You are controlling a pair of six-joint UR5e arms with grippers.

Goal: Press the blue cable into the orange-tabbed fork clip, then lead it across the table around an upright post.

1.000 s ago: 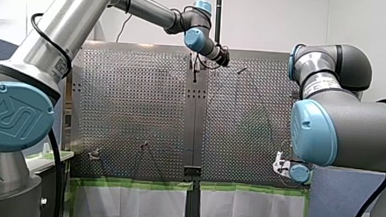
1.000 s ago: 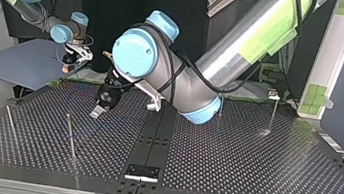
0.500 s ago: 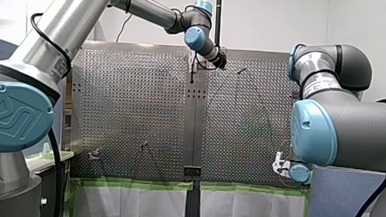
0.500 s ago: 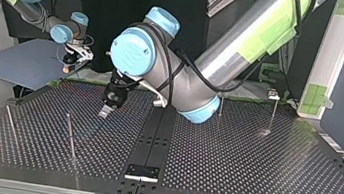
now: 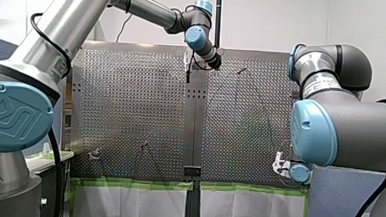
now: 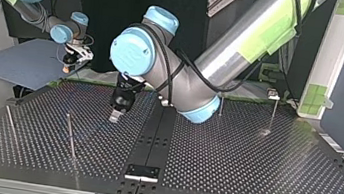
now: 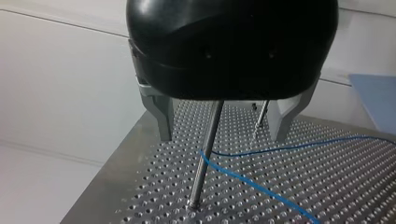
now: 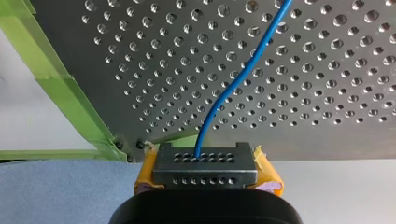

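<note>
blue cable bends round upright post, low on tabletop | left fingers spread wide clear of the post, gripping nothing | right fingers clamped on the cable beyond the tabletop's edge | step: post routing, I judge | next: I'd draw slack gently.

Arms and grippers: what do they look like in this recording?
My left arm is silver tubing with light-blue joint caps, a black cable alongside and green tape. My right arm has dark grey joints, a blue cap, a white label. My left gripper is black with metal fingers; my right gripper shows yellow pads.
</note>
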